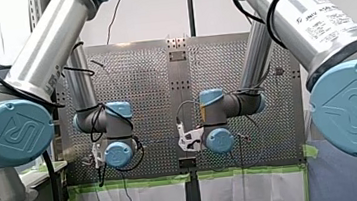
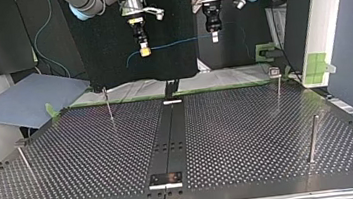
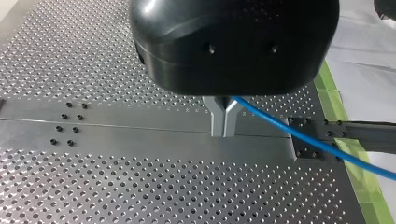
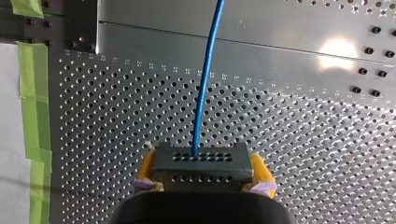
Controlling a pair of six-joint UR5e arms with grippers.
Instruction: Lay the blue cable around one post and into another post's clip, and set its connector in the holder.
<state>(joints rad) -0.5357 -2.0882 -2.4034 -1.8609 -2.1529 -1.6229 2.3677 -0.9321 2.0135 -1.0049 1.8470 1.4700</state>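
Note:
High above the table in the top view, the blue cable [image 2: 180, 41] spans between both grippers. My right gripper [image 2: 145, 50], at that view's left, has yellow pads and is shut on the cable's dark grey connector [image 4: 201, 165]. In the right wrist view the cable [image 4: 201, 98] leaves the connector straight ahead of my right gripper [image 4: 202, 169]. My left gripper [image 2: 214, 36] pinches the cable further along. In the left wrist view the metal fingertips of my left gripper [image 3: 224, 133] are shut on the cable [image 3: 303, 137], which trails off beside them. A post with a clip [image 2: 277, 84] stands below.
Thin posts rise from the perforated table [image 2: 249, 136]: one at the top view's back left [image 2: 109, 107], one at the right [image 2: 312, 139], a leaning one at the left edge [image 2: 25, 164]. A dark centre rail [image 2: 171, 135] carries a small plate [image 2: 165, 179]. Green tape [image 3: 334, 100] lines the edge.

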